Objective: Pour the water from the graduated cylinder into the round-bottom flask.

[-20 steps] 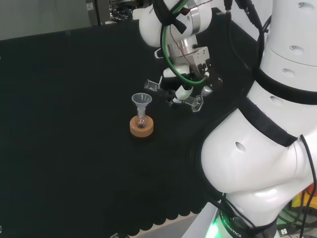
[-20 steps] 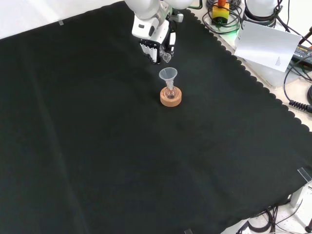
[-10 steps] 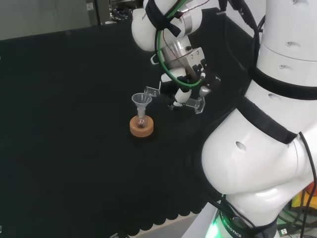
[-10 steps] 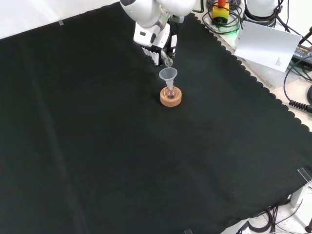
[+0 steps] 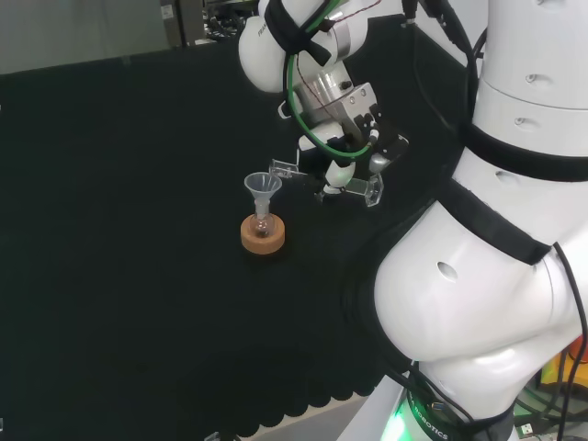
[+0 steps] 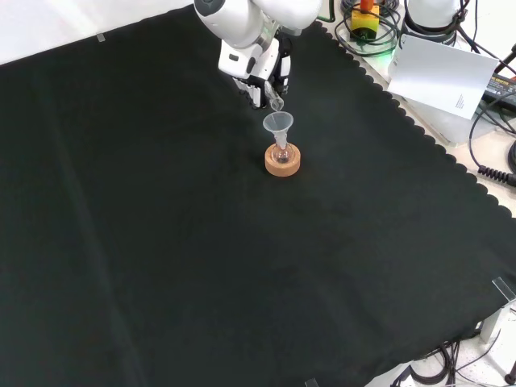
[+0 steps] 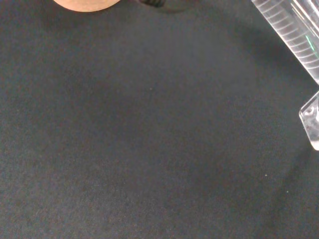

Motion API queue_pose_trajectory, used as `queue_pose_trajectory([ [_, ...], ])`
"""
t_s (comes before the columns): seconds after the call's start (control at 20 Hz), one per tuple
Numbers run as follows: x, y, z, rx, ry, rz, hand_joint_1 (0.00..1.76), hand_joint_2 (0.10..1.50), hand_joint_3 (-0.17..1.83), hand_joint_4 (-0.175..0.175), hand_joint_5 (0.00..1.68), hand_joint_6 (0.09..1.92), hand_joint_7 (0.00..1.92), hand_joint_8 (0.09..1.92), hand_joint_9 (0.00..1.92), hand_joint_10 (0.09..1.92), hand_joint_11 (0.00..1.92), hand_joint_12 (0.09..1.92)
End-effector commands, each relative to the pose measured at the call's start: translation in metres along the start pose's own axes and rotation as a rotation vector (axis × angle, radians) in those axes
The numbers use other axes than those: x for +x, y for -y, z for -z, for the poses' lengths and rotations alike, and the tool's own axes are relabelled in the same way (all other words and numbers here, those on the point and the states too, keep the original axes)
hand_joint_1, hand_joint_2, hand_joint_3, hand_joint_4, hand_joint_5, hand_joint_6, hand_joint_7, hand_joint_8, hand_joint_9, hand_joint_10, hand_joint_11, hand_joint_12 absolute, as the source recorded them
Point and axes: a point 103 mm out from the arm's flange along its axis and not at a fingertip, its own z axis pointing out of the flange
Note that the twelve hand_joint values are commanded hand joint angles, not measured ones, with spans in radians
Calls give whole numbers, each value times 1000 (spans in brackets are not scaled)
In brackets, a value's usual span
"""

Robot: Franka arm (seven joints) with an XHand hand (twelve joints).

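A small round-bottom flask [image 5: 263,223] sits in a cork ring stand [image 5: 263,236] with a clear funnel [image 5: 263,186] in its neck. In the head view the hand [image 5: 354,138] is shut on a clear graduated cylinder [image 5: 323,182], held nearly level just right of the funnel. The cylinder's mouth [image 5: 280,169] reaches the funnel's rim and its base [image 5: 371,191] points right. In the front view the hand [image 6: 260,71] hangs above the funnel [image 6: 278,125] and the cork ring [image 6: 282,161]. The wrist view has the cylinder's graduated wall [image 7: 294,37] and an edge of the cork ring [image 7: 84,4].
Black cloth [image 6: 201,266] covers the bench all round the stand. The arm's big white links [image 5: 496,230] take up the right of the head view. Cables, a white box [image 6: 447,76] and other gear lie beyond the cloth's scalloped edge at the front view's upper right.
The hand has barely moved but has tipped the cylinder flatter, with its mouth still at the funnel's rim. Flask and stand have not moved.
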Motion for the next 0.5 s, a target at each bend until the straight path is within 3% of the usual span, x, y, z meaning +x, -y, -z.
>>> queue_pose_trajectory([
  [0.05,-1,0,5,19,17,-13,1135,1141,-3,-150,946,1066,1225,367,1432,87,1291,739],
  [0.5,0,0,8,72,65,-33,1134,1142,-2,-148,942,1072,1227,363,1433,87,1293,737],
])
